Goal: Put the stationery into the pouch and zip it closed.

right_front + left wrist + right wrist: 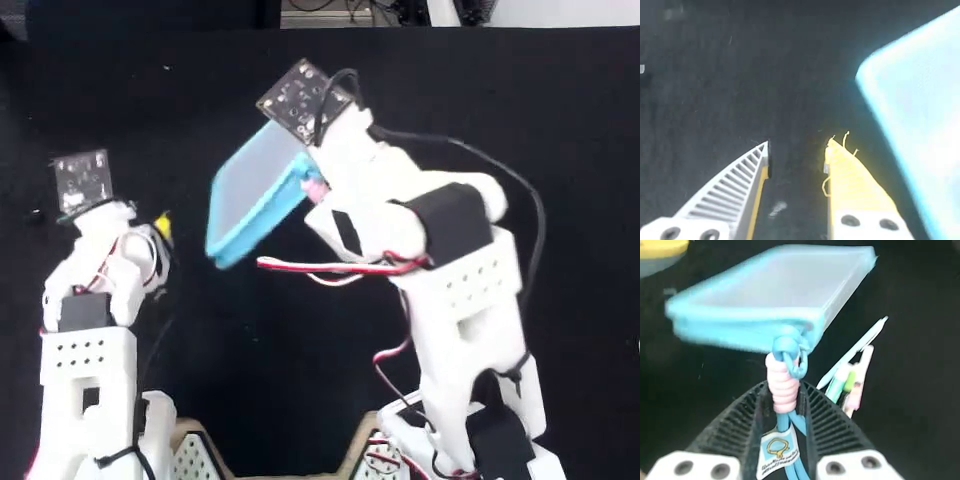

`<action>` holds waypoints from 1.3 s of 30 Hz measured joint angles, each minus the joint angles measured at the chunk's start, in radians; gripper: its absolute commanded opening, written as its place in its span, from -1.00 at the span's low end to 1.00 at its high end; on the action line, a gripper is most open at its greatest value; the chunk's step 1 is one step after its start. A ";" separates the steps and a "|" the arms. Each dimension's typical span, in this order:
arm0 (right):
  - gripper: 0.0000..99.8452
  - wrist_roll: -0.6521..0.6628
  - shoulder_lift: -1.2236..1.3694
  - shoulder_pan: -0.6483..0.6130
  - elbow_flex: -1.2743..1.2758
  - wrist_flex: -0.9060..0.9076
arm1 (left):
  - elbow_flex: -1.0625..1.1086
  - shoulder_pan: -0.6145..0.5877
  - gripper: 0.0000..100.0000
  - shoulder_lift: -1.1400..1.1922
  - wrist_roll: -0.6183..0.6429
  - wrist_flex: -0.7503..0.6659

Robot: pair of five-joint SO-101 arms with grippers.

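Black table [520, 110]; right tool [784, 390] clamps pouch strap [781, 371].

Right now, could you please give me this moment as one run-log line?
left gripper: open, empty | right gripper: holds pouch by cord, lifted | stationery: on table, outside pouch

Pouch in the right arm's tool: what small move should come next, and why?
Probably lower the pouch onto the table: the right tool holds it aloft by its cord, pens lie loose below, and the open left tool is empty.
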 measured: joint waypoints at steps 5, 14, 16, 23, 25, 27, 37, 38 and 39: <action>-0.98 0.000 0.002 0.000 -0.094 -0.006 | -0.098 0.110 -0.62 0.000 -0.003 0.080; -0.98 0.003 0.008 -0.061 -0.094 -0.206 | -0.146 0.308 -0.63 0.000 -0.087 0.094; -0.98 0.003 0.008 -0.107 -0.094 -0.232 | -0.146 0.338 -0.63 0.000 -0.115 0.106; -0.98 -0.041 0.008 -0.222 -0.086 -0.247 | -0.146 0.390 -0.63 0.000 -0.121 0.195; -0.98 -0.052 0.008 -0.229 -0.086 -0.232 | -0.146 0.390 -0.63 0.000 -0.121 0.221; -0.98 -0.058 0.008 -0.230 -0.086 -0.199 | -0.146 0.367 -0.63 0.000 -0.123 0.250; -0.98 -0.063 0.008 -0.247 -0.086 0.003 | -0.299 0.035 -0.62 0.000 -0.040 0.361; -0.98 -0.063 0.006 -0.259 -0.081 0.005 | -0.324 0.026 -0.62 0.000 -0.040 0.377; -0.98 -0.063 0.005 -0.273 -0.075 0.005 | -0.348 0.023 -0.62 0.000 -0.040 0.400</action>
